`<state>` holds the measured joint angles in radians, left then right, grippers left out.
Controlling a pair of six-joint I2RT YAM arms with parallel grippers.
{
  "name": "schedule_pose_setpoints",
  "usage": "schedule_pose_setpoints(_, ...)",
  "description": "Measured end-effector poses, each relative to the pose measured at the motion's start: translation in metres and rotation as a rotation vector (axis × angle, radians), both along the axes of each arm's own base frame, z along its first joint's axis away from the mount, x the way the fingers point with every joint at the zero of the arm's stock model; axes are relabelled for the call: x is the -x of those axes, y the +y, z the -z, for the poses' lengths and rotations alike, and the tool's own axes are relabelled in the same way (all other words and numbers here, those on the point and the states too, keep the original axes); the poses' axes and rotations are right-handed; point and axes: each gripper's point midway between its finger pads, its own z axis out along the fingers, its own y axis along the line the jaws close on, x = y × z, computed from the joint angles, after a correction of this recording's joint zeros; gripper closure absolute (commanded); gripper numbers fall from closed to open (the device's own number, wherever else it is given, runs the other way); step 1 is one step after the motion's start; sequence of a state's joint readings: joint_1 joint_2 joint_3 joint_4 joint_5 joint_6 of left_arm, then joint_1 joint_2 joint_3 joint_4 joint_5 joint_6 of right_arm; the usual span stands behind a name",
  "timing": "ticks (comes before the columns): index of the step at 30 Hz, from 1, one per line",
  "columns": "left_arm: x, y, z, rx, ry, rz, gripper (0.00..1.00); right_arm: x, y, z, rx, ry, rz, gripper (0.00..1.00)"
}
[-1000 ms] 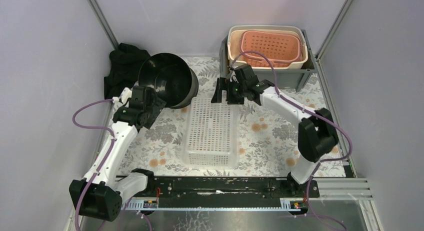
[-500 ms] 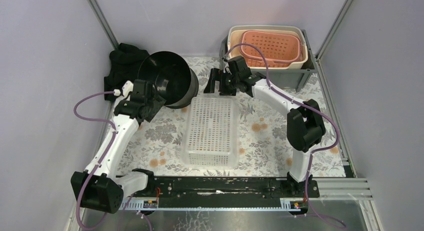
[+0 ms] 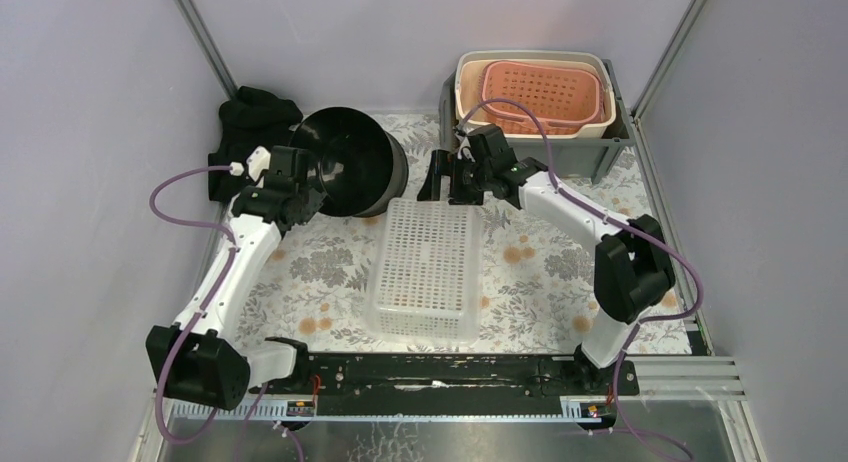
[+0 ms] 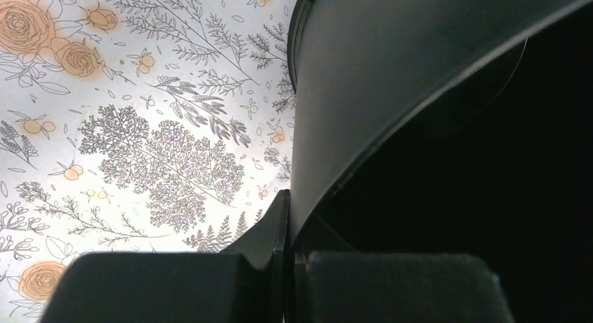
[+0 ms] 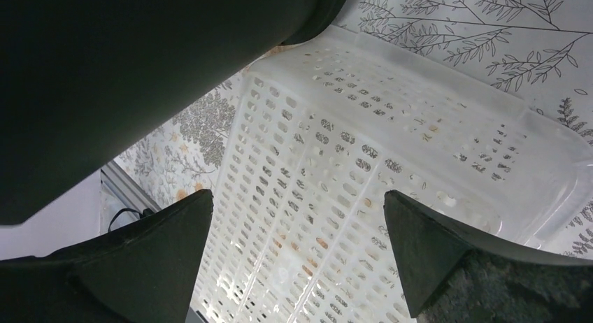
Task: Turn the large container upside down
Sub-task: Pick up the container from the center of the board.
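Black bucket: standing upright, far-left of the white basket, shifted nearer it; flip not yet begun.
Left gripper: jaws clamped on bucket rim.
Right gripper: jaws apart over basket's far end.

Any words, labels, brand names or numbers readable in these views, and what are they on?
No text can be read in any view.
Black bucket, white basket, orange basket, flowered tablecloth: no lettering visible.
Small tag on the front rail: too small to read.
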<state>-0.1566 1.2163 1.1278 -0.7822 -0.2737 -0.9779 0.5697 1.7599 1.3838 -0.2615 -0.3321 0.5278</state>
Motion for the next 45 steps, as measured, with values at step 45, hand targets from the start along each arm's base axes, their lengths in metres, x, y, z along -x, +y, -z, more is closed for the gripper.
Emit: schedule_pose_setpoints(45,0.143,0.031,-0.050,-0.075,0.129,-0.002,1.00,0.053,-0.065,0.008,0.170,-0.017,0.017,0.00)
